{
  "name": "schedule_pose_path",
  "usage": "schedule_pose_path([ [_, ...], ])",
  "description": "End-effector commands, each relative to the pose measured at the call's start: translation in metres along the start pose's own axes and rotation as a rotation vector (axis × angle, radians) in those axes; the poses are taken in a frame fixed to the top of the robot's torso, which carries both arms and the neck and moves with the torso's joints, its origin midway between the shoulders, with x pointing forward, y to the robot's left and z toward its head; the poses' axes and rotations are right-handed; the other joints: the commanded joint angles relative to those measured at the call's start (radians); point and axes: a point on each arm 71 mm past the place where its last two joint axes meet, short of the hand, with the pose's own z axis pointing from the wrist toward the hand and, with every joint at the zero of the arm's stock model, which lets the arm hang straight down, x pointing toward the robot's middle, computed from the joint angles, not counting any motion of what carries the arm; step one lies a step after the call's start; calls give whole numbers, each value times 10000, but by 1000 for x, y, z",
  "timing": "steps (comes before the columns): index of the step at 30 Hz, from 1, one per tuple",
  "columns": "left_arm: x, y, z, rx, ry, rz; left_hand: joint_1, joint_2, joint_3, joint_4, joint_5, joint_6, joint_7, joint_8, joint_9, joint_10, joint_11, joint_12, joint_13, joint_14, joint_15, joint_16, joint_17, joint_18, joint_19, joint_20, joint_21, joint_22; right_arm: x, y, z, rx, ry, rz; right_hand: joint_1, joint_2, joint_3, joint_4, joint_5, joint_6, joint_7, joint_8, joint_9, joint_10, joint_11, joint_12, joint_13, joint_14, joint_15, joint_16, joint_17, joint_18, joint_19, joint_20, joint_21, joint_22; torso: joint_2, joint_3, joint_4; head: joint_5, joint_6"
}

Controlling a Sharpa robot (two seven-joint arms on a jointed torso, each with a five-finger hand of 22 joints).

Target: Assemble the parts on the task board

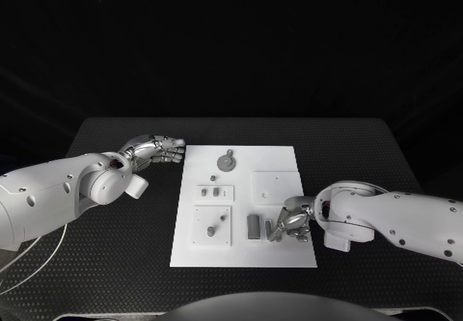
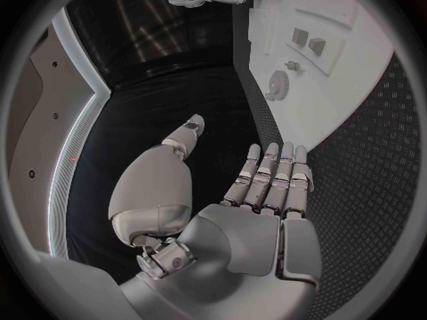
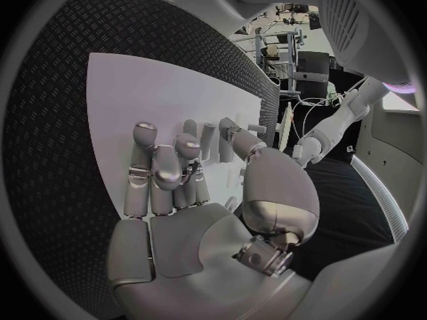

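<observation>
Head overhead, wrists close, sharing task board (image 1: 244, 204)

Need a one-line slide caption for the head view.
Right hand works among grey parts at the task board's near edge; left hand waits beside its far left corner.

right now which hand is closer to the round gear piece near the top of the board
Left. The left hand hovers just off the task board's left edge, level with the gear. The right hand is over the board's near right part, by the grey parts, farther from the gear.
</observation>
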Motion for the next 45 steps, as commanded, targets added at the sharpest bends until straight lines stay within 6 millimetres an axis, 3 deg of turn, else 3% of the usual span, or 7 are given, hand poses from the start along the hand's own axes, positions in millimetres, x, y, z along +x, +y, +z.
schedule_pose_path([
  [1, 3, -2, 1, 82, 191, -53, 117, 22, -17, 6, -24, 0, 829, 41, 16, 64, -7, 26, 0, 21, 37, 12, 12, -152, -84, 19, 49, 17, 3, 3, 1, -175, 251, -448, 233, 24, 10, -140, 20, -141, 72, 51, 20, -33, 11, -2, 15, -31, -45, 23, 2, 155, 28, -22, 13, 192, 2, 1, 3, -22, 8],
  [7, 3, -2, 1, 79, 200, -53, 119, 26, -16, 6, -24, 0, 829, 42, 17, 65, -7, 26, 0, 21, 36, 11, 12, -152, -86, 19, 49, 18, 3, 4, 2, -157, 50, -599, 435, 180, -15, -239, 20, -127, 70, 77, 36, -19, 10, 9, 15, -5, -43, 43, 30, 155, 37, -8, 26, 188, 4, 2, 13, -32, 5],
  [18, 2, -1, 1, 69, 203, -54, 119, 35, -17, 8, -25, -1, 831, 42, 17, 66, -7, 26, 0, 22, 34, 11, 14, -152, -88, 21, 49, 20, -1, 5, 4, 42, -542, -770, 698, 1286, -314, -657, 19, -30, 37, 171, 76, 45, -20, 30, -5, 93, -64, 99, 119, 155, 46, 24, 48, 179, 1, -14, 18, -45, -10],
  [24, 2, -1, 0, 60, 213, -56, 113, 44, -20, 13, -25, 2, 837, 44, 18, 69, -7, 28, 1, 22, 32, 10, 15, -152, -90, 22, 49, 21, -2, 5, 5, 108, -660, -846, 663, 1729, -399, -850, 19, 4, 17, 196, 76, 72, -40, 35, -16, 131, -82, 119, 150, 155, 47, 20, 51, 179, -2, -16, 22, -43, -15],
  [37, 2, -1, 0, 19, 231, -56, 107, 55, -27, 16, -25, 11, 850, 50, 20, 74, -7, 29, 1, 25, 30, 11, 17, -152, -94, 22, 49, 24, -1, 4, 6, 385, -473, -1029, 276, 1877, -556, -875, 20, 99, -24, 248, 74, 122, -80, 45, -31, 211, -115, 158, 228, 155, 78, 17, 49, 170, 3, -17, 19, -56, -26],
  [41, 2, -1, 0, -1, 228, -39, 111, 63, -28, 14, -25, 15, 857, 52, 21, 78, -6, 31, 2, 29, 29, 12, 19, -152, -95, 21, 49, 25, 0, 5, 7, 473, -408, -1389, 582, 2019, -424, -1257, 23, 138, -56, 278, 84, 147, -112, 59, -28, 216, -145, 169, 225, 155, 80, -46, 64, 184, 1, -17, 22, -62, -34],
  [45, 2, -1, 0, 47, 245, -35, 109, 74, -32, 14, -26, 19, 866, 55, 22, 82, -4, 32, 3, 31, 28, 13, 20, -152, -96, 21, 50, 27, 1, 7, 9, 335, -297, -1546, 1302, 1970, -322, -1293, 21, 145, -80, 314, 114, 146, -133, 67, -20, 186, -166, 167, 188, 155, 30, -78, 96, 207, -1, -18, 24, -65, -42],
])
